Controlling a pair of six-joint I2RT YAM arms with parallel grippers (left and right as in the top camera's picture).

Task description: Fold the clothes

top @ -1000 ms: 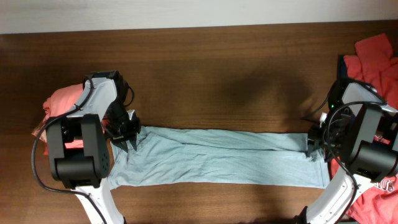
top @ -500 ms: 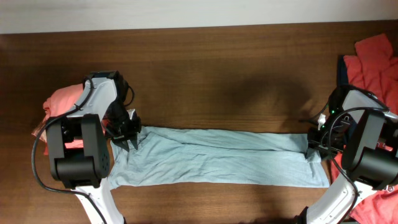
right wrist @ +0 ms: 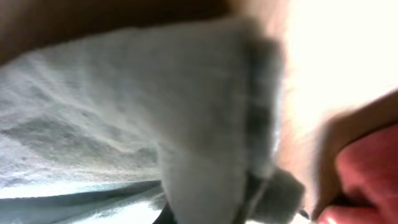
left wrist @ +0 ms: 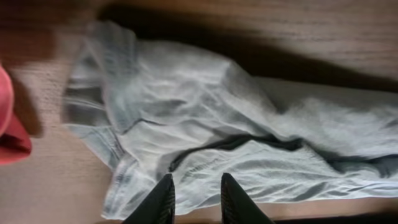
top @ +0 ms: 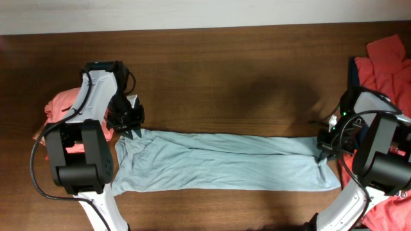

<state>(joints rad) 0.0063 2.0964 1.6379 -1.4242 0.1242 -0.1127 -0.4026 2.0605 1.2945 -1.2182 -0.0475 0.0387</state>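
A: Where's the light blue garment [top: 225, 163]?
B: Flat on the brown table [top: 225, 77], stretched long from side to side between the two arms. The far edge is rumpled with a long crease and the near edge is straighter.
A: Left gripper [top: 133, 130]?
B: At the garment's far left corner, over the bunched end. In the wrist view the two black fingers [left wrist: 163, 199] stand a narrow gap apart. There's nothing between them, and the cloth lies below with a dark fold line across it.
A: So it's not holding?
B: No pinch visible. The jaws are slightly parted above the fabric.
A: Right gripper [top: 323, 151]?
B: At the garment's right end, where the cloth puckers toward it. The wrist view is blurry and the fabric fills most of it, very near the lens. A fold runs down between dark finger parts at the bottom edge, so it looks clamped on the garment.
A: Anything else on the table?
B: A red pile [top: 385, 58] at the far right, behind and beside the right arm. There's a red cloth [top: 61, 102] at the left edge, beside the left arm and apart from the blue one.
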